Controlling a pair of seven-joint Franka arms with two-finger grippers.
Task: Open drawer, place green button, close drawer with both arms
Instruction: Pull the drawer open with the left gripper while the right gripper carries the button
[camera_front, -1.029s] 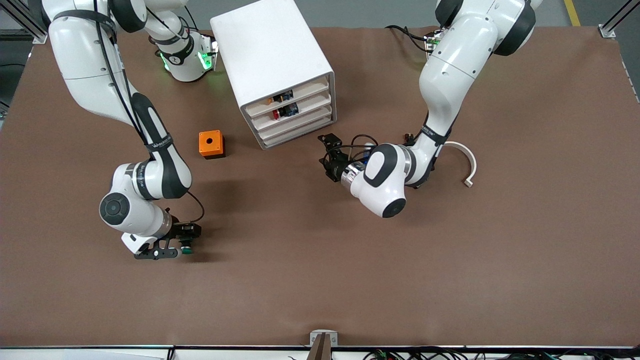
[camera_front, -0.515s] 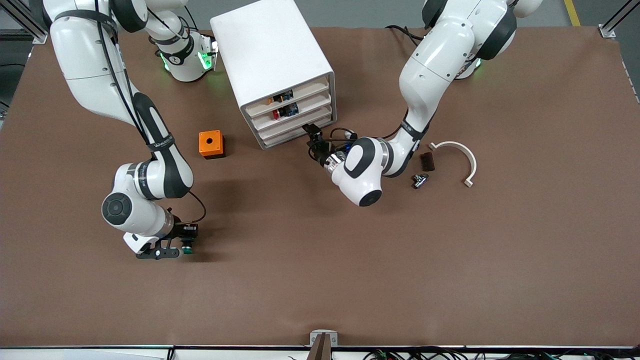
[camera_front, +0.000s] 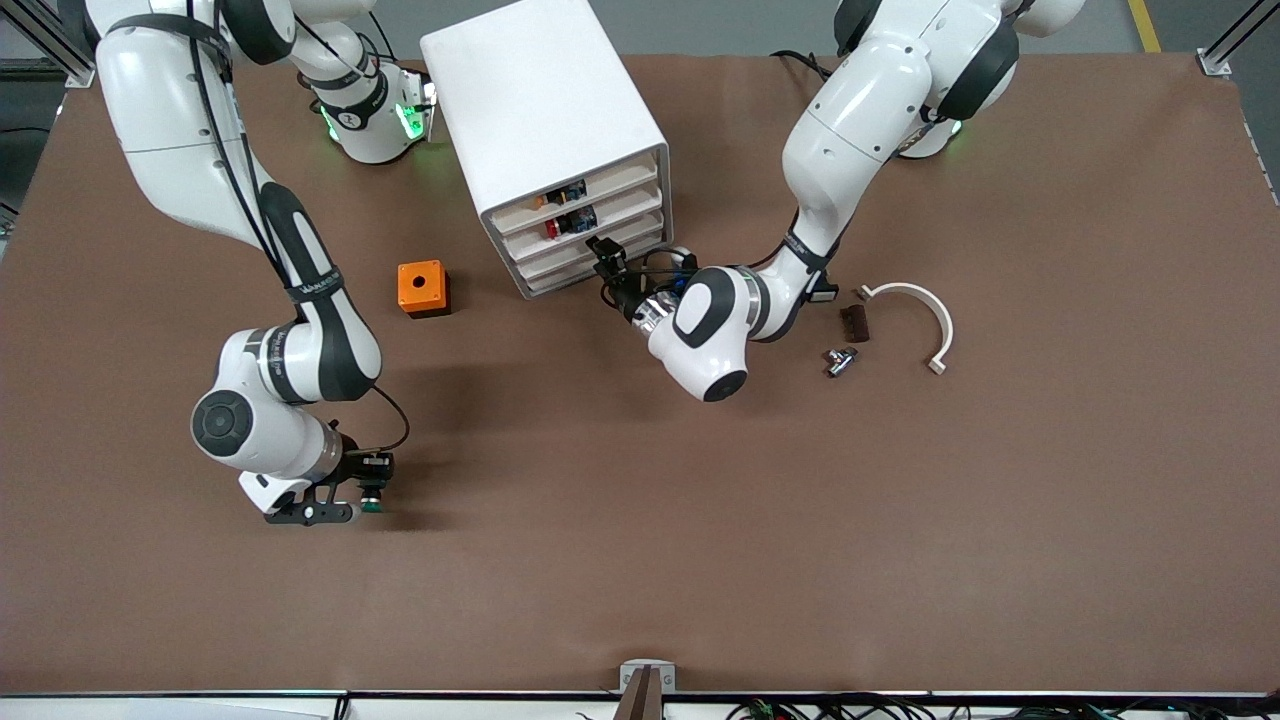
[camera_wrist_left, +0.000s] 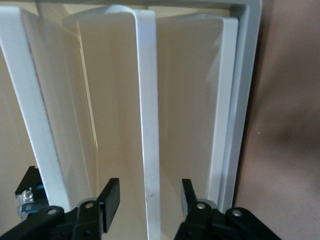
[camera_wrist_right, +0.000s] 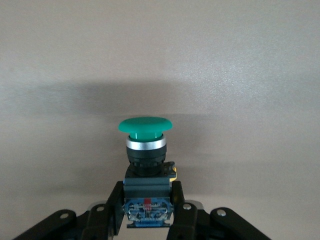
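The white cabinet (camera_front: 545, 120) stands toward the robots' bases. Its third drawer (camera_front: 558, 252) is shut. My left gripper (camera_front: 604, 252) is at that drawer's front. In the left wrist view the left gripper (camera_wrist_left: 148, 196) is open, with one finger on each side of the drawer's white front lip (camera_wrist_left: 149, 150), not touching it. My right gripper (camera_front: 362, 497) is low over the table near the front camera, toward the right arm's end. It is shut on the button (camera_front: 373, 503). The right wrist view shows the fingers (camera_wrist_right: 114, 202) clamping the button's black-blue body, with the green cap (camera_wrist_right: 145, 125) pointing away from the right gripper (camera_wrist_right: 147, 202).
An orange box with a hole (camera_front: 422, 288) sits beside the cabinet toward the right arm's end. A white curved piece (camera_front: 930, 310), a dark small block (camera_front: 853, 322) and a small metal part (camera_front: 838, 360) lie by the left arm. The two upper drawers show red and blue parts (camera_front: 566, 222).
My left arm has swung toward the cabinet and brought its open gripper up to the third drawer's front. My right gripper has shifted slightly with the button in it.
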